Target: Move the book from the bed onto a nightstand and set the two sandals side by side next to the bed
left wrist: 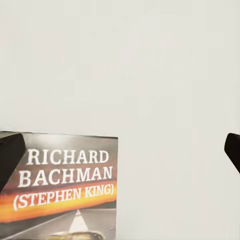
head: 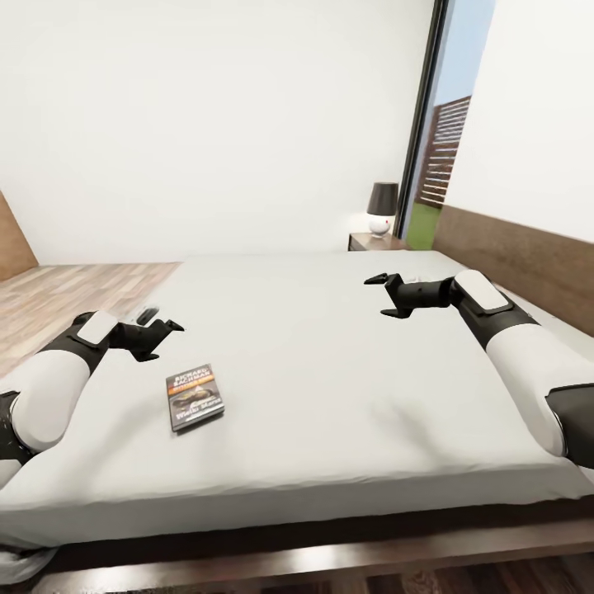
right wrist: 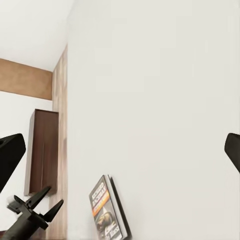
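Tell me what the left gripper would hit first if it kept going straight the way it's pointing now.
Most likely the bed mattress: the left gripper, open, points down at bare sheet, with the book off to one side, probably just outside its line.

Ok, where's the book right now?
In the head view the book lies flat on the bed, near its front-left part, just ahead of the open left hand.
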### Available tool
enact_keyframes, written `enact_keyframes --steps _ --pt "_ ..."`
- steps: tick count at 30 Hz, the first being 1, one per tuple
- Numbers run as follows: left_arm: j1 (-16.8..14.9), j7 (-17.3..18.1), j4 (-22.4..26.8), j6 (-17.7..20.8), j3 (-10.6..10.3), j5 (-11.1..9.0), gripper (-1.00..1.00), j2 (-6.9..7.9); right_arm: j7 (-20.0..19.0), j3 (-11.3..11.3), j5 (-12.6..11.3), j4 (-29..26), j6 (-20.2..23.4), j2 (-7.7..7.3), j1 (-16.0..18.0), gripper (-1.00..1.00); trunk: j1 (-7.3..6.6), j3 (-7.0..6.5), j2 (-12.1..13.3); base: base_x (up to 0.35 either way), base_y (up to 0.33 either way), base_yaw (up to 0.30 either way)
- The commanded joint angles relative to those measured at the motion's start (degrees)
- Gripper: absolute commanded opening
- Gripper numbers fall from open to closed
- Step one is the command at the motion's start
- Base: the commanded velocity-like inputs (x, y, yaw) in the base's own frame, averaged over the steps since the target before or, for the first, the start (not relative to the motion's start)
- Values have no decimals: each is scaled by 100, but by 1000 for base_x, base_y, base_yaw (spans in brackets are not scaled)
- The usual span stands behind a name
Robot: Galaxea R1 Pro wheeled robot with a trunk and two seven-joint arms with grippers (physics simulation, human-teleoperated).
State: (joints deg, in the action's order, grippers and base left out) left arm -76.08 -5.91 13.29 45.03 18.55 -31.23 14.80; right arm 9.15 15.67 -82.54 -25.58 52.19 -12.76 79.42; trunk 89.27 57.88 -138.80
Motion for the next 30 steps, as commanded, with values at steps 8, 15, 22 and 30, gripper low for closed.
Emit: enact_keyframes --steps 8,15,22,30 --pt "-3 -60 7 24 17 -59 100 -3 51 40 -61 -9 2 -6 3 100 -1 6 -2 1 0 161" --pt "-3 -60 7 24 17 -58 100 3 49 45 -58 -9 2 -3 3 100 -1 6 -2 44 0 79" --pt "-3 -60 7 24 17 -52 100 5 44 55 -55 -9 2 0 3 100 -1 6 -2 90 0 17" --pt "-3 -60 7 17 17 -50 100 6 48 65 -52 -9 2 3 3 100 -1 6 -2 99 0 3"
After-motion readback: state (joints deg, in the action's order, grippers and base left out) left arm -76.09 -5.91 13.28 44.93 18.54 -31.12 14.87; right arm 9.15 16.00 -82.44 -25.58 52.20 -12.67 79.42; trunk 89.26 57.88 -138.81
